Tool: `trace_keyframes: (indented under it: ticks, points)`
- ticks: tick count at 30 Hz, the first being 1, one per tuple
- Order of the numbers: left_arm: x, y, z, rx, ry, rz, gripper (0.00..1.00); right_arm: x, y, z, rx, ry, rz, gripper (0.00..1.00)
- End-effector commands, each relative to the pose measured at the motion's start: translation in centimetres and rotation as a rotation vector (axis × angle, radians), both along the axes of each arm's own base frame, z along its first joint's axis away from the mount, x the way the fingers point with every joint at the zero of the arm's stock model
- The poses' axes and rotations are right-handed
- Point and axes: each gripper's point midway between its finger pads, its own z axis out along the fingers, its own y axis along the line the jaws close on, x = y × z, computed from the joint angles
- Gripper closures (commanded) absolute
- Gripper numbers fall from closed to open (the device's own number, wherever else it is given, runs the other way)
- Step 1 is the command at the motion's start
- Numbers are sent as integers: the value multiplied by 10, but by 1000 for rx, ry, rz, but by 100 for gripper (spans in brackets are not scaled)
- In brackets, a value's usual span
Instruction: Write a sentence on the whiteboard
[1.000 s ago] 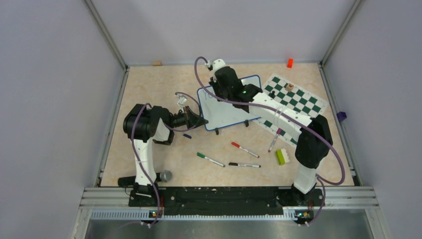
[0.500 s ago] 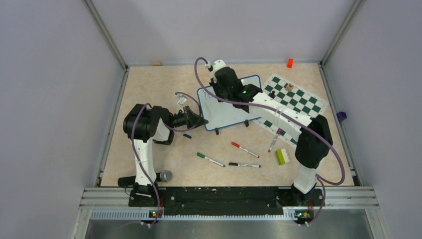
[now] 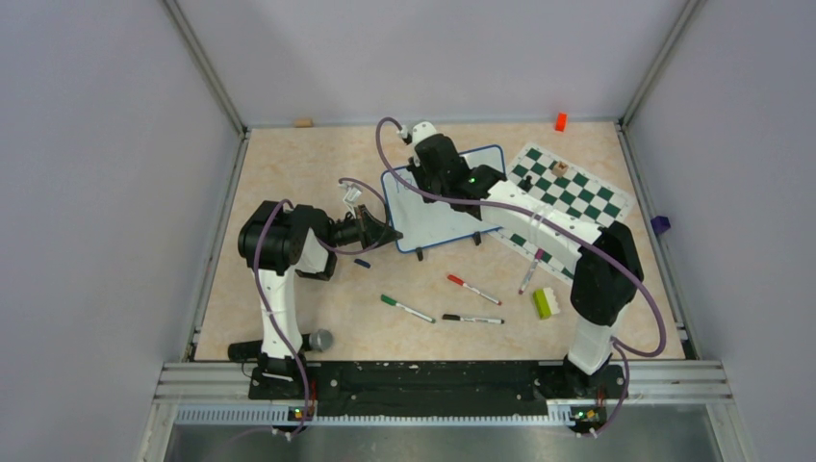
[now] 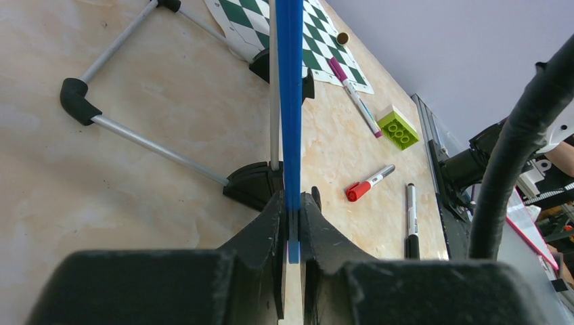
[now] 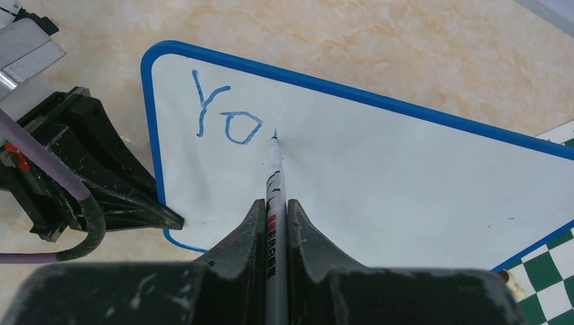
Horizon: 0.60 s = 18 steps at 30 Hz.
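Bracing the whiteboard (image 5: 420, 183) is all my left arm has to do at this point. The left gripper (image 4: 292, 203) has its jaws closed right down on the thin blue frame at the board's left edge, with only that rim between them. The board stands tilted near the middle of the table, propped on its black feet (image 4: 254, 186). Its right end reaches the chess mat (image 3: 568, 192), though I cannot tell whether the two touch.

The right gripper (image 5: 274, 206) is pinched almost shut around the barrel of a marker (image 5: 274, 166). The marker's tip rests on the white face just right of the blue letters. The sentence (image 5: 227, 115) so far reads only "Yo", in the upper left corner, so I judge the writing barely begun.

I expect the board to be light and stiff, with a glossy face and a narrow stance. Pen pressure could slide it or rock it back. The frame edge is the right place to hold it, since that keeps fingers off the writing surface and clear of wet ink. The marker is slim and smooth, and I judge it could creep between the jaws if I press hard. I would use light, even strokes and let the left side take the push.
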Motion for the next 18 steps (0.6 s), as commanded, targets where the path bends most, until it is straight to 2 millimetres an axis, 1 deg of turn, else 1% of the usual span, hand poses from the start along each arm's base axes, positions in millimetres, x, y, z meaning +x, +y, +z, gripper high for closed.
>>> trace_keyframes:
  ticks: [1, 10, 18]
  points:
    - [-14, -6, 16, -2, -108, -77, 93, 5, -7, 3, -1, -11, -25, 100]
    - [-14, -6, 15, -1, -106, -78, 93, 14, -12, 10, -14, -43, -75, 100]
    - [-14, -6, 15, -1, -107, -79, 93, 20, -8, 14, -9, -56, -84, 100]
